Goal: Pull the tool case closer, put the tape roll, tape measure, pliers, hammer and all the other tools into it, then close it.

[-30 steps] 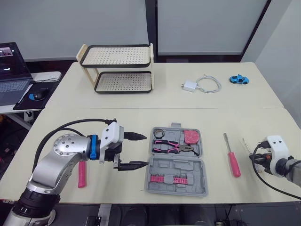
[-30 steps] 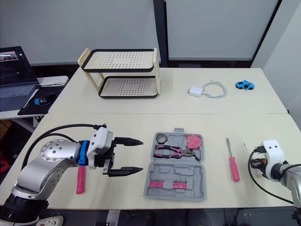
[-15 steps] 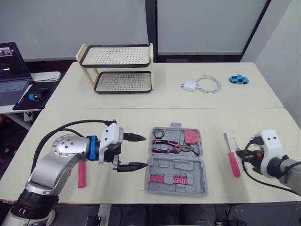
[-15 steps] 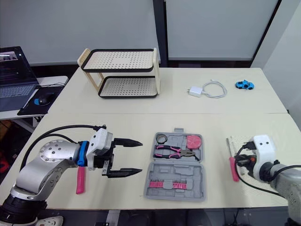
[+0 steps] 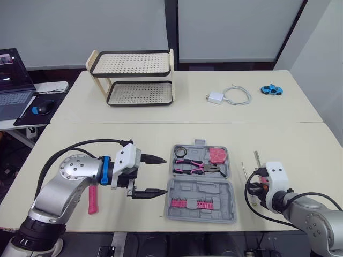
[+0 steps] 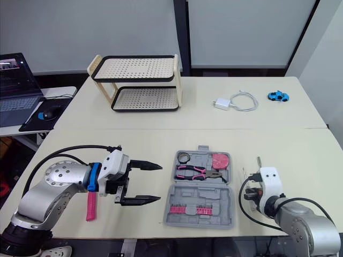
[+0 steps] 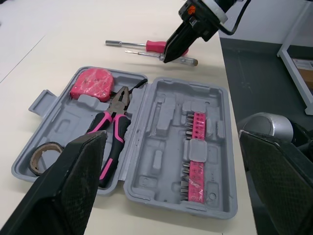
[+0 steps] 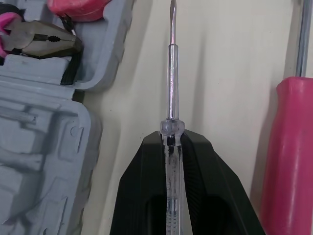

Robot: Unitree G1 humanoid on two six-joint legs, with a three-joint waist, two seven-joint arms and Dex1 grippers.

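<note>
The grey tool case [image 5: 201,193] lies open at the table's front middle. In it sit the tape roll [image 5: 179,151], the pink-handled pliers [image 5: 198,167], the pink tape measure [image 5: 217,155] and a row of pink bits [image 7: 194,147]. My left gripper [image 5: 165,175] hovers open just left of the case, nothing between its fingers. A pink hammer handle [image 5: 93,199] lies under my left arm. Right of the case, my right gripper [image 8: 172,139] is shut on a thin clear-handled screwdriver [image 8: 171,73]. A pink-handled screwdriver [image 8: 288,147] lies on the table beside it.
A two-tier perforated rack [image 5: 136,77] stands at the back left. A white charger with cable [image 5: 228,96] and a blue toy car [image 5: 272,90] lie at the back right. A laptop [image 5: 13,80] and mouse sit on a side table to the left.
My right arm has moved left from the table's right edge toward the case, carrying the thin screwdriver. My left gripper has barely shifted.
</note>
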